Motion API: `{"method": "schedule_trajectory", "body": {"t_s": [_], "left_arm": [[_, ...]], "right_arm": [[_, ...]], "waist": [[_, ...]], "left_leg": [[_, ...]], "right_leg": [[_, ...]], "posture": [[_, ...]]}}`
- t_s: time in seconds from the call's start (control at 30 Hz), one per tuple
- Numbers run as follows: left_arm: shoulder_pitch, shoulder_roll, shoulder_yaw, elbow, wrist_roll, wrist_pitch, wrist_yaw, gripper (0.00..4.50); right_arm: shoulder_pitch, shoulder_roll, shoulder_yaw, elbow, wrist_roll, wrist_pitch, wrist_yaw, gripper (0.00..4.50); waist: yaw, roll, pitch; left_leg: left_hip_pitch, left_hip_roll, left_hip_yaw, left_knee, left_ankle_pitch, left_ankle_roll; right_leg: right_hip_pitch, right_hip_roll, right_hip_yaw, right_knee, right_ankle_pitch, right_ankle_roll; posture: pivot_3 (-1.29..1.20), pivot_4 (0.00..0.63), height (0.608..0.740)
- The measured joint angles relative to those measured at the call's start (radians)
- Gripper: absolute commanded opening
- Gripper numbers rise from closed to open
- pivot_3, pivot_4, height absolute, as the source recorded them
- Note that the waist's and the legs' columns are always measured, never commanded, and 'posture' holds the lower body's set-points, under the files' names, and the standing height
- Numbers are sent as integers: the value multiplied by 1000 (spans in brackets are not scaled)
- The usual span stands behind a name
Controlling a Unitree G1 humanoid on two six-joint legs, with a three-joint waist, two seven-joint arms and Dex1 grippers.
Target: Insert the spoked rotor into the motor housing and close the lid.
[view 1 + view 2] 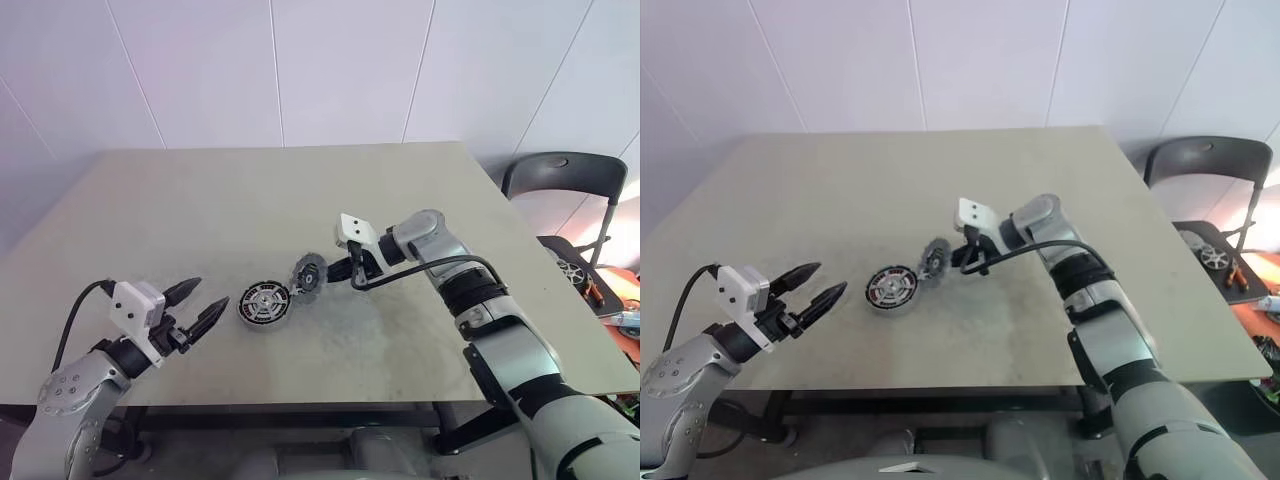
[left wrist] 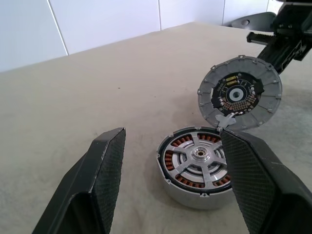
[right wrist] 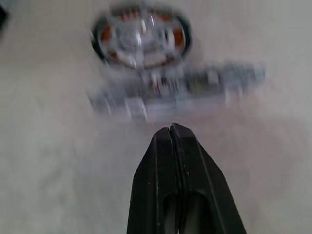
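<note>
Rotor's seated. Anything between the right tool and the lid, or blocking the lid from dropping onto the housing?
Nothing visible. The right tool, shut, sits just behind the lid, with bare table between. The lid stands raised at the motor housing rim, and the spoked rotor sits inside, leaving the top unobstructed.
</note>
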Motion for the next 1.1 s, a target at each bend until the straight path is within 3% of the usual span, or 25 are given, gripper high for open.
{"method": "schedule_trajectory", "body": {"t_s": [0.3, 0.43, 0.67, 0.83, 1.0, 1.1], "left_arm": [[-20, 1, -1, -21, 0, 29, 19, 3257], [-8, 0, -1, -36, 0, 31, 22, 3257], [-3, -1, -2, -47, 0, 40, 29, 3257], [-4, 1, -2, -48, 0, 48, 34, 3257], [-19, 5, 0, -52, 0, 51, 39, 3257], [-22, 5, 0, -53, 1, 50, 39, 3257]], "right_arm": [[31, 60, -48, -101, 103, 156, -68, 23], [137, 119, -3, -157, 101, 204, -109, 23], [219, 302, 19, -182, 90, 187, -342, 23], [215, 299, 22, -167, 97, 181, -376, 23], [169, 304, -72, -177, 236, 275, -305, 23], [134, 315, -106, -172, 258, 270, -335, 23]], "waist": [[2, 0, 0], [-2, -1, 0], [-2, -1, 0], [2, -1, 0], [-1, -1, 0], [-3, -1, 0]], "left_leg": [[-1, 0, 0, -1, 0, 0], [0, 0, 0, -2, 0, 0], [-1, 0, -1, -2, 0, 0], [-2, -1, 0, 0, 0, 0], [-1, 0, -1, -2, 0, 0], [-1, 0, -1, -4, 0, 0]], "right_leg": [[-1, 0, 0, 0, 0, 0], [-1, 0, 0, 0, 0, 0], [-1, 0, 0, 0, 0, 0], [0, -2, 0, -3, 0, 0], [-1, 0, -1, -1, 0, 0], [-2, 0, -1, -1, 0, 0]], "posture": [[0, 0, 740], [0, 0, 740], [0, 0, 740], [0, 0, 740], [0, 0, 740], [0, 0, 740]]}}
